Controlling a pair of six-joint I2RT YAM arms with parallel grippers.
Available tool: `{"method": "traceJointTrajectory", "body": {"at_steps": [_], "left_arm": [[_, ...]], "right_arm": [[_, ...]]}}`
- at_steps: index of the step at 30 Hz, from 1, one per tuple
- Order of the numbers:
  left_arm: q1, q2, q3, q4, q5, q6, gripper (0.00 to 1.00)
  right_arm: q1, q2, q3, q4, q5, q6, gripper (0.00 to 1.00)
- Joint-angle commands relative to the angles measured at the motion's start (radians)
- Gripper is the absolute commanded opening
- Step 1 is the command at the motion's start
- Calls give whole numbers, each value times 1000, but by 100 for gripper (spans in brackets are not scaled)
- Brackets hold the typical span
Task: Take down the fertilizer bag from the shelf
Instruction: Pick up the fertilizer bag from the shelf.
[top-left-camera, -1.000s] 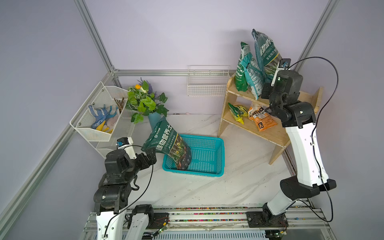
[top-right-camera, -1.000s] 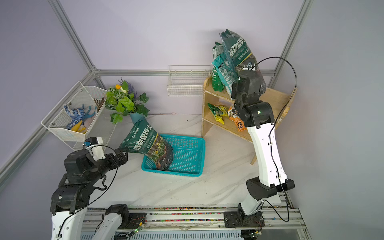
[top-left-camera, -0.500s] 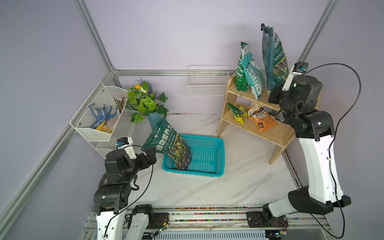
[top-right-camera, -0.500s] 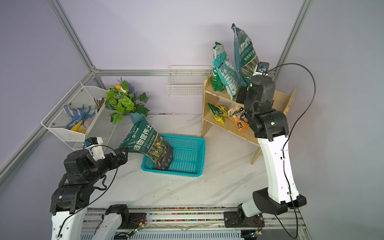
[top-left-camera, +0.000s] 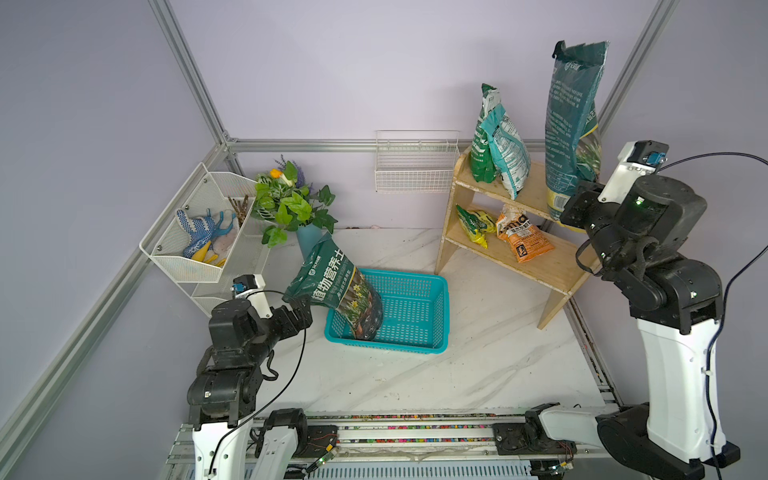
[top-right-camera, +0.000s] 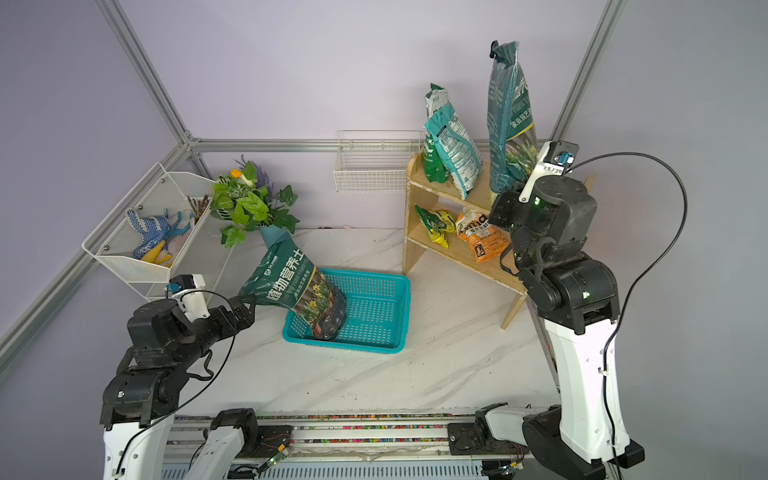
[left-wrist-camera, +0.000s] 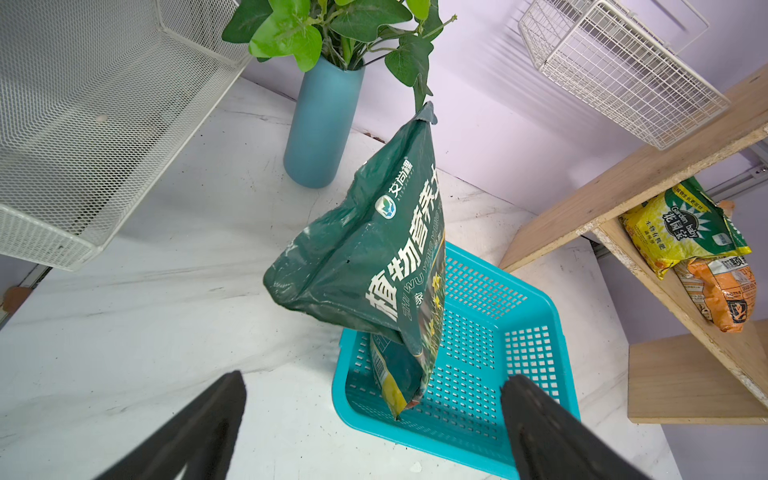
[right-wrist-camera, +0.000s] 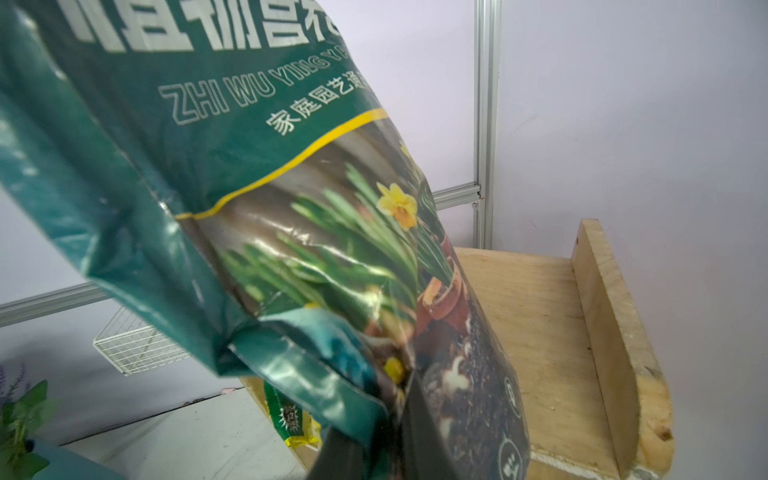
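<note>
- Near left: left tool (top-left-camera: 301, 311) spread wide, empty, just beside the green bag (top-left-camera: 336, 286) leaning in the teal basket (top-left-camera: 419, 307).
- Far right: right tool (top-left-camera: 568, 211) pinching the bottom edge of the tall fertilizer bag (top-left-camera: 575, 124), upright over the shelf (top-left-camera: 536, 195) top tier.
- Lift clear first, then lower slowly; looks top-heavy, likely to flop.

Lilac walls (top-left-camera: 374, 62), marble tabletop (top-left-camera: 415, 374), aluminium framing (top-left-camera: 311, 145)
</note>
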Motion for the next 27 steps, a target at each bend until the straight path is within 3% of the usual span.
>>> {"method": "traceJointTrajectory", "body": {"at_steps": [1,5,11,21,27], "left_arm": [[5,-6,-47,11,13,0,100],[7,-6,-47,11,11,-1,100],[8,-6,-47,11,14,-1,100],[10,-5,-47,10,13,0,100],[10,-8,-47,12,16,0,100]], "right_arm": [[99,-42,24,186,-11,0,0],[285,-49,-27,230,158,-79,0],[423,-114,-143,360,305,-169,0],[613,-93,-204,437,383,-210,0],[691,-57,-338,581,395,-220,0]]}}
